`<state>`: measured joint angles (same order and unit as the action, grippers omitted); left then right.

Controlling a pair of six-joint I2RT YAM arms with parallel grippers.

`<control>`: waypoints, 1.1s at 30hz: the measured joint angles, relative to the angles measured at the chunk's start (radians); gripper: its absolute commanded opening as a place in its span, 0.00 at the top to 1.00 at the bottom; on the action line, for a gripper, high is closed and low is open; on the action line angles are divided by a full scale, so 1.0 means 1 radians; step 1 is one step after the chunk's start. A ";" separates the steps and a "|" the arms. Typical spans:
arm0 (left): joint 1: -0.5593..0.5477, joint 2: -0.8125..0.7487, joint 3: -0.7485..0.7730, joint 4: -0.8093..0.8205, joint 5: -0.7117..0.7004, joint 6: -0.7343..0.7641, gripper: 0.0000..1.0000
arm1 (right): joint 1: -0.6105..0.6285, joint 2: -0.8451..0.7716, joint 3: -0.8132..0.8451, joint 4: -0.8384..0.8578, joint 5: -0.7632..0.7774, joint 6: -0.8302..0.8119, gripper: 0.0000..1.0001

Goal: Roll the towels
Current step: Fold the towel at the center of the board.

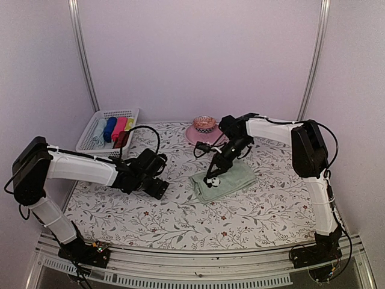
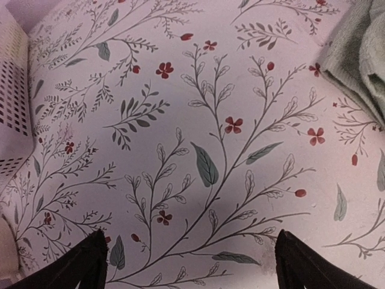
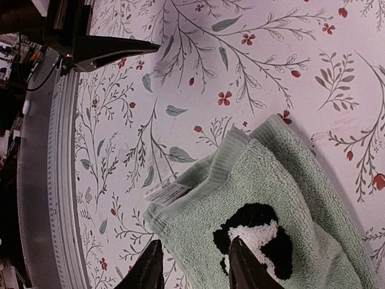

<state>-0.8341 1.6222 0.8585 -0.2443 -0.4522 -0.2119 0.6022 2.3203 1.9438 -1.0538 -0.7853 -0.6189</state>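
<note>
The pale sage green towel (image 1: 233, 179) lies folded on the floral cover, right of centre. Its black-and-white motif (image 3: 255, 235) and a white label (image 3: 165, 192) show near the corner. My right gripper (image 1: 212, 178) hovers over that corner. In the right wrist view the right gripper (image 3: 194, 271) is open, one finger off the towel's edge and the other over the motif, with the edge between them unpinched. My left gripper (image 1: 157, 184) is low over the bare cover to the left. Its fingers (image 2: 81, 265) stand wide apart around nothing. The towel's edge (image 2: 361, 54) shows at top right there. A dark red cloth (image 1: 122, 139) sits at the basket's near corner.
A white basket (image 1: 90, 135) at the back left holds several rolled towels in blue, pink and yellow. Its wall (image 2: 12, 108) fills the left edge of the left wrist view. A pink dish (image 1: 204, 133) with a patterned item stands at the back centre, just behind the right arm.
</note>
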 measured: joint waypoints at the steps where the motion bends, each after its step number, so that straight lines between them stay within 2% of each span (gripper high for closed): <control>1: -0.003 0.001 0.002 0.000 0.000 0.000 0.03 | 0.000 0.000 0.000 0.000 -0.006 -0.003 0.61; 3: -0.007 0.002 0.008 0.002 0.011 -0.002 0.03 | 0.000 0.000 0.000 0.000 -0.011 -0.007 0.62; 9: -0.009 0.001 0.037 0.065 0.129 -0.010 0.03 | -0.028 -0.009 -0.012 0.024 -0.011 -0.010 0.77; 15: 0.005 0.050 0.174 0.158 0.302 -0.031 0.14 | -0.148 -0.082 -0.133 0.086 0.013 -0.005 0.88; 19: 0.010 0.175 0.317 0.204 0.393 -0.038 0.33 | -0.227 -0.123 -0.228 0.119 0.040 -0.010 0.91; 22: 0.011 0.259 0.395 0.209 0.444 -0.036 0.43 | -0.265 -0.158 -0.310 0.130 0.066 -0.015 0.93; 27: 0.012 0.377 0.475 0.204 0.515 -0.031 0.70 | -0.278 -0.216 -0.441 0.134 0.092 -0.033 0.94; 30: 0.012 0.423 0.487 0.188 0.530 -0.024 0.77 | -0.294 -0.225 -0.475 0.135 0.098 -0.036 0.94; 33: 0.012 0.455 0.494 0.159 0.531 -0.018 0.79 | -0.317 -0.225 -0.486 0.138 0.104 -0.037 0.94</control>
<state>-0.8219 2.0777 1.3529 -0.0853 0.0788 -0.2298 0.2855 2.0953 1.4578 -0.9157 -0.6815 -0.6556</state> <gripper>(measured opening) 0.228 0.062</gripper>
